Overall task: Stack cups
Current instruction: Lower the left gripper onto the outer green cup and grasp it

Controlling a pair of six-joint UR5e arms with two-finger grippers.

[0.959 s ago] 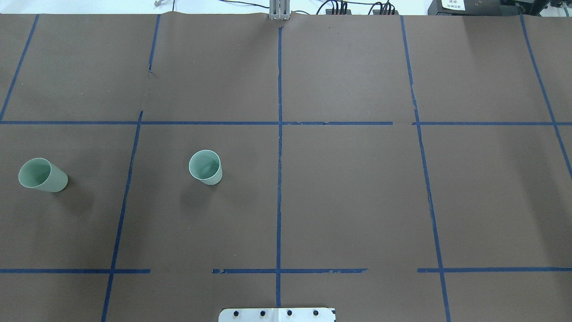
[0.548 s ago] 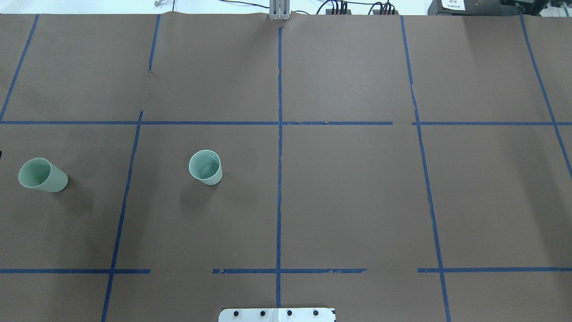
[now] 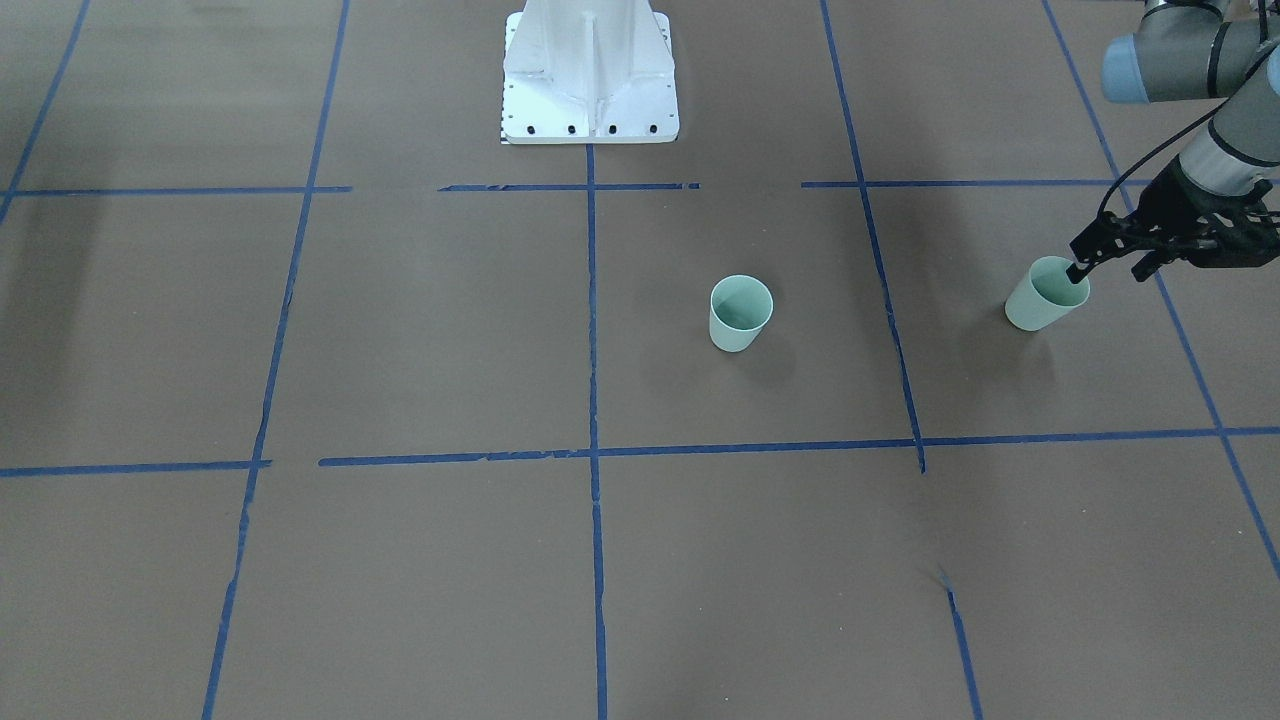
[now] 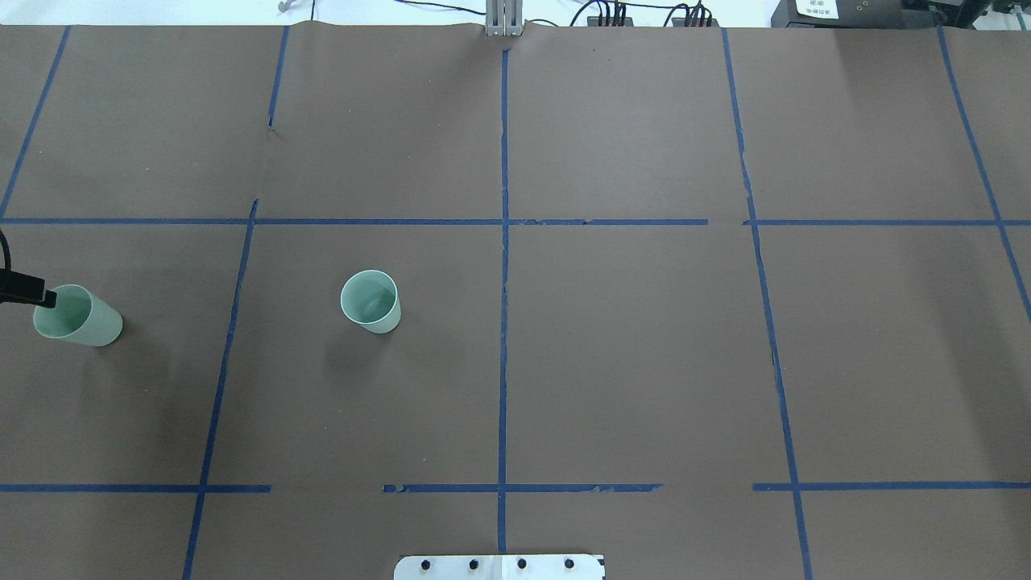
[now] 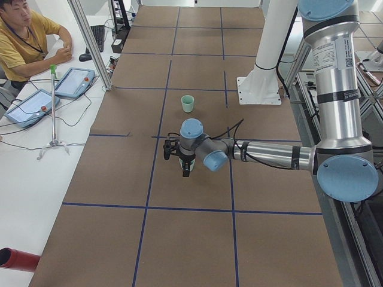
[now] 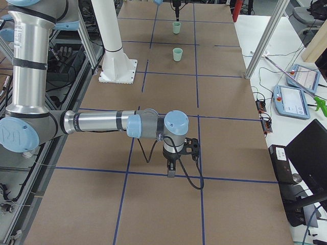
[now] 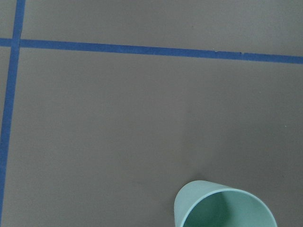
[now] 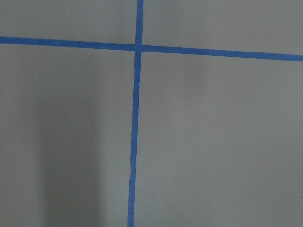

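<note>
A brown paper-covered desk (image 4: 644, 362), ruled into squares by blue tape lines (image 4: 503, 322), carries both cups upright and well apart on the robot's left half. The inner cup (image 4: 370, 301) stands near the centre line and the outer cup (image 4: 76, 316) further out to the left. The step in hand looks like the approach for the first pick. The left gripper (image 3: 1108, 271) hangs at the outer cup with its fingers (image 3: 1083, 262) spread wide and holding nothing, one tip over the cup's mouth and the other beyond the rim on the side away from the inner cup. Whether a tip touches the rim cannot be told. The next move probably calls for lowering until the wall lies between the fingers, then a gentle close, since so light a cup could tip or slide. The right gripper (image 6: 171, 172) hangs over bare desk far from both cups; it appears only in the side view, so its finger spread cannot be told. The front-facing view alone shows both left fingers, while the overhead catches a single black tip at its edge. The left side view hides the outer cup behind the wrist, and the left wrist camera shows only its rim at the bottom.
</note>
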